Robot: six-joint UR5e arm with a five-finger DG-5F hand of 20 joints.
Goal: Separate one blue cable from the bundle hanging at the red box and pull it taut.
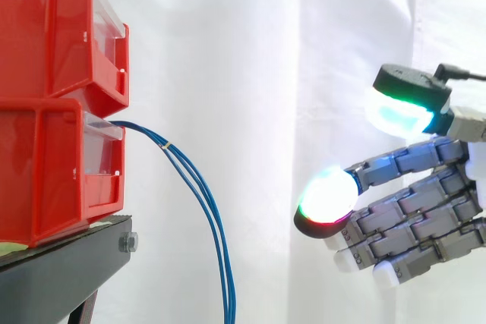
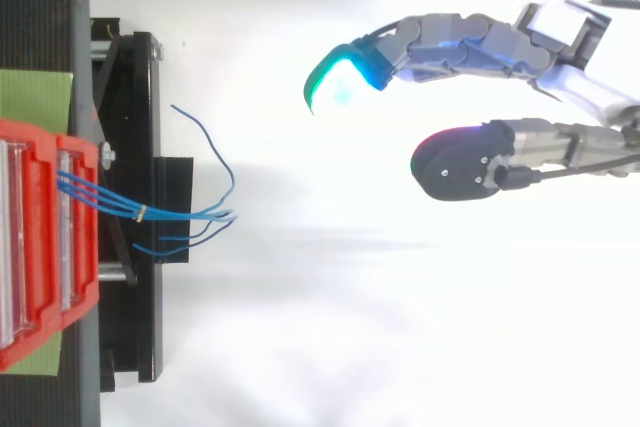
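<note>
A bundle of thin blue cables comes out of the lower red box and hangs down in an arc past the stand. From above, the blue cables are tied with a small yellow band near the box, then splay into loose ends. My hand hangs to the right of the cables, well apart from them, touching nothing. Its fingers are straight and spread, thumb above, with nothing between them. In the top view the hand reaches in from the right with glowing pads.
Two red boxes are stacked on a black stand at the left. A white curtain hangs behind. The space between the cables and my hand holds nothing. A green mat lies under the boxes.
</note>
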